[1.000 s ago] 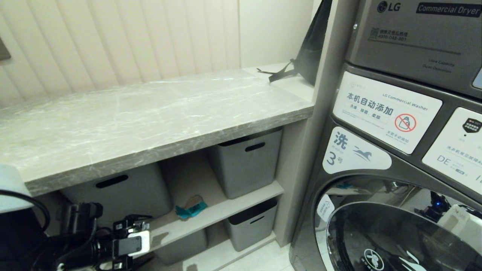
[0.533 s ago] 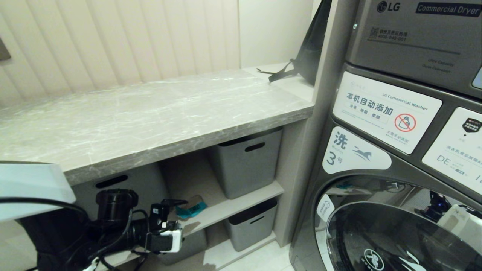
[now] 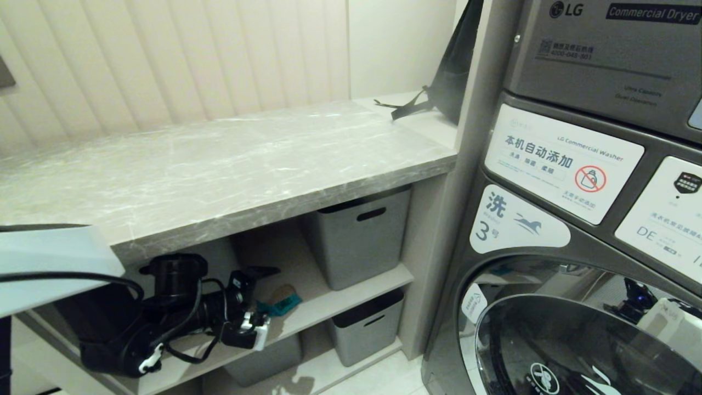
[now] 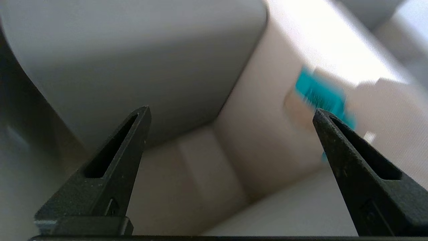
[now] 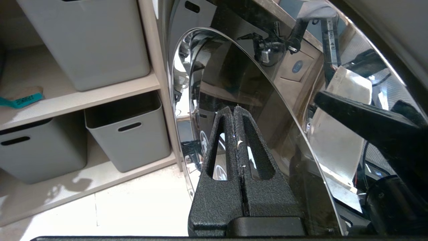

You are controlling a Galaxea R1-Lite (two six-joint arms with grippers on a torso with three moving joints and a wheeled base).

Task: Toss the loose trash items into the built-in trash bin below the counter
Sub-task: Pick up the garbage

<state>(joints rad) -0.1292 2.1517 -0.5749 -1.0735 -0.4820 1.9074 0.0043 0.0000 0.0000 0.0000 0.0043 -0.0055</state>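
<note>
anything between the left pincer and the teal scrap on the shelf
Nothing: only bare beige shelf lies between the open left pincer and the teal paper scrap. The head view shows it; the left wrist view has the scrap beside one fingertip.

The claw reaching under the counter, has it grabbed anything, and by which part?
Nothing is held. The left gripper is open and empty, short of the teal paper scrap on the shelf.

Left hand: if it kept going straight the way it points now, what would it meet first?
Probably the shelf's back corner beside the grey tub; the teal paper scrap lies off to one side of the open left hand. Depth unclear.
</note>
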